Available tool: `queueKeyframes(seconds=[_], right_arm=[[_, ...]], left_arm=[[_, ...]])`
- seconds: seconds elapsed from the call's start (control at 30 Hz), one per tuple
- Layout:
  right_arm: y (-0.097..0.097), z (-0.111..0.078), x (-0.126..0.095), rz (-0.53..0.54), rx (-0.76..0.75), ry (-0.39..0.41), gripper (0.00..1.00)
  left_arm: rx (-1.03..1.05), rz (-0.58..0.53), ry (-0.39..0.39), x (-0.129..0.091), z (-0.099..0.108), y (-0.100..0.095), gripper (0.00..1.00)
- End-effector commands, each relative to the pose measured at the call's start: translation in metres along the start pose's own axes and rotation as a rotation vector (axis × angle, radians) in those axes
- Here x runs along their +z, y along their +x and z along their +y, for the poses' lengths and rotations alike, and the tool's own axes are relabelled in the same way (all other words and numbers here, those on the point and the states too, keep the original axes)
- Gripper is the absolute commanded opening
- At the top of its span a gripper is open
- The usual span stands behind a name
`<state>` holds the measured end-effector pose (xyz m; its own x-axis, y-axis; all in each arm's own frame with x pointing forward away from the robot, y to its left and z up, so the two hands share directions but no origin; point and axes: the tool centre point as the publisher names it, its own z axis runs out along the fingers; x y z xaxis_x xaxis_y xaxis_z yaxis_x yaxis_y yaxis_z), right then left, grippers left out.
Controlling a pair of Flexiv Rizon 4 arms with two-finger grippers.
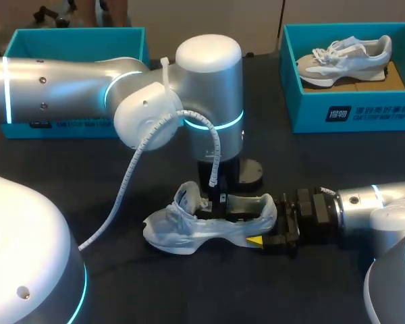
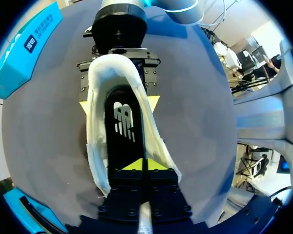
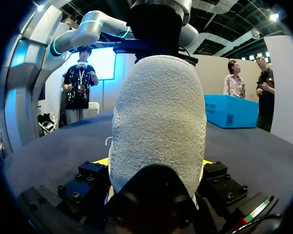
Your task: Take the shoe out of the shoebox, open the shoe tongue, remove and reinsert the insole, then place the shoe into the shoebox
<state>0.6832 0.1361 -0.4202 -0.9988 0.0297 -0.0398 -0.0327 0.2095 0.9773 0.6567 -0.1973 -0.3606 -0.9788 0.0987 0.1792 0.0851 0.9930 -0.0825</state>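
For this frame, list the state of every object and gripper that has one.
shoe: out of its box, upright on the table, tongue lifted.
insole: inside the shoe, edge seemingly pinched.
left gripper: shut on the insole.
right gripper: shut on the shoe's heel.
right shoebox: open, holding a second shoe.
left shoebox: open, inside hidden by the left arm.

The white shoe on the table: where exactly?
Head view: white shoe lies at the table's near middle, heel in the right gripper, under the left gripper.
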Motion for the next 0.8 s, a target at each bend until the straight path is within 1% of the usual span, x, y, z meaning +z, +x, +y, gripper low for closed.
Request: queueKeyframes(seconds=[0.03, 0.13, 0.33, 0.37, 0.4, 0.63, 0.7, 0.8], right_arm=[[0.001, -0.002, 0.003, -0.002, 0.0, 0.002, 0.0], [0.001, -0.002, 0.003, -0.002, 0.0, 0.002, 0.0], [0.001, -0.002, 0.003, -0.002, 0.0, 0.002, 0.0], [0.001, -0.002, 0.003, -0.002, 0.0, 0.002, 0.0], [0.001, -0.002, 0.003, -0.002, 0.0, 0.002, 0.0], [0.001, -0.002, 0.003, -0.002, 0.0, 0.002, 0.0], [0.001, -0.002, 0.003, -0.002, 0.0, 0.002, 0.0], [0.001, -0.002, 0.003, -0.002, 0.0, 0.002, 0.0]], left_arm=[[-0.006, 0.001, -0.005, 0.004, -0.002, -0.001, 0.16], [-0.009, 0.004, -0.003, 0.005, -0.001, -0.002, 0.19], [-0.019, 0.015, -0.009, 0.01, 0.001, -0.004, 0.15], [-0.022, 0.012, -0.01, 0.01, 0.001, -0.004, 0.09], [-0.023, 0.012, -0.01, 0.01, 0.002, -0.005, 0.0], [-0.026, 0.03, -0.007, 0.012, 0.006, -0.005, 0.0], [-0.022, 0.038, -0.013, 0.014, 0.006, -0.004, 0.04], [-0.021, 0.047, -0.018, 0.017, 0.008, -0.002, 0.06]])
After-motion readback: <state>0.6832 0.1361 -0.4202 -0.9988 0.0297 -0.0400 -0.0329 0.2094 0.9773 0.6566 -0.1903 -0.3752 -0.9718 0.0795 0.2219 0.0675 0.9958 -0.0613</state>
